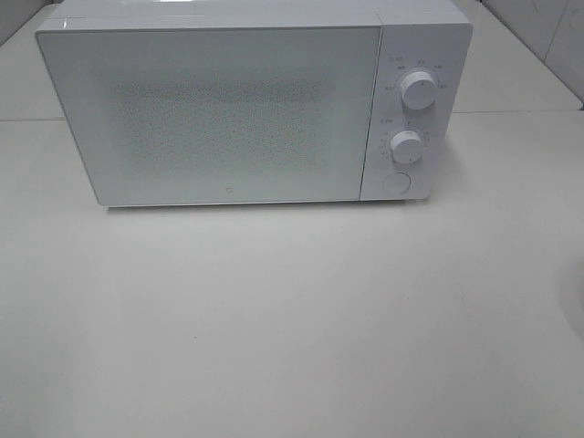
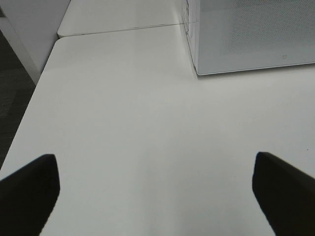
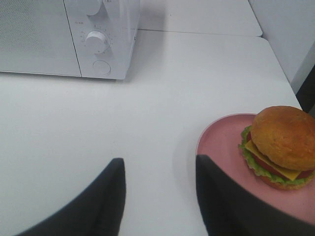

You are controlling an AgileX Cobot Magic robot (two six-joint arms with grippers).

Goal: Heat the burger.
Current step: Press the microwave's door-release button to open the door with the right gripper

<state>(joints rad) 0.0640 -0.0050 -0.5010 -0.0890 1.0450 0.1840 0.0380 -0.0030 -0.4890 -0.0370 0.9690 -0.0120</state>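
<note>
1. Starting at the right gripper (image 3: 158, 161): its two fingers are partly apart, with only bare table (image 3: 147, 118) between them. It holds nothing.
2. The left gripper (image 2: 153, 156) is spread wide and holds nothing too.
3. Just beside the right gripper sits the pink plate (image 3: 221, 142). The burger (image 3: 285, 140) rests on it, close to the table's right edge.
4. The microwave (image 1: 246, 100) stands at the table's back edge, well apart from the burger. Its door (image 1: 219, 114) is closed.
5. I think the job is only beginning. Next the door must be opened, maybe by pushing the round button (image 1: 395, 182). Then the plate can go in.
</note>
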